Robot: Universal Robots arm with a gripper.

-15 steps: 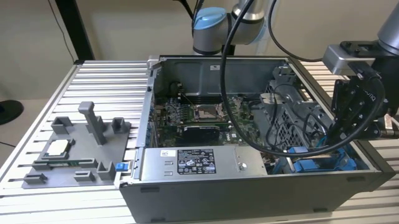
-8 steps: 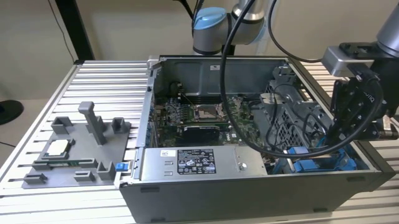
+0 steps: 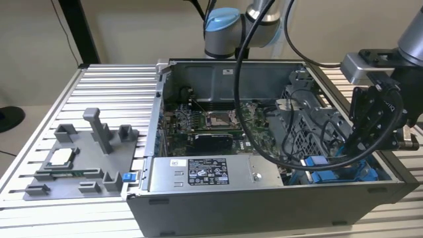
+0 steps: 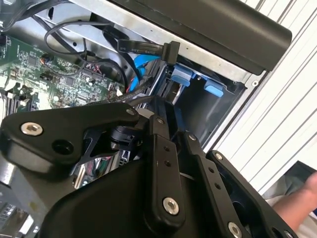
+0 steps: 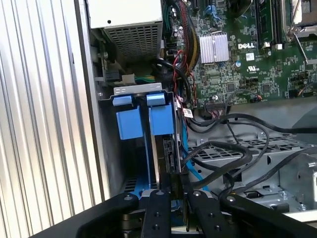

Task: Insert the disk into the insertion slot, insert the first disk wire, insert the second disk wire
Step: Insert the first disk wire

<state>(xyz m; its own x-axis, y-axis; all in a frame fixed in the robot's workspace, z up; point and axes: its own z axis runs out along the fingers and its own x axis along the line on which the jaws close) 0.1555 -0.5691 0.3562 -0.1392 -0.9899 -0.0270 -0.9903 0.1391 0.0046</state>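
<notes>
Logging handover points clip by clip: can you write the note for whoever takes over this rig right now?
Gripper: down at the drive bay, closed on a black disk wire, as far as the first wrist view shows.
Disk: standing on edge in its blue carrier, inside the insertion slot. Cannot tell if it is fully seated.
Done: disk entered in the slot.
Left: both disk wires, it seems. The other black cables lie loose over the perforated cage beside the slot.
</notes>
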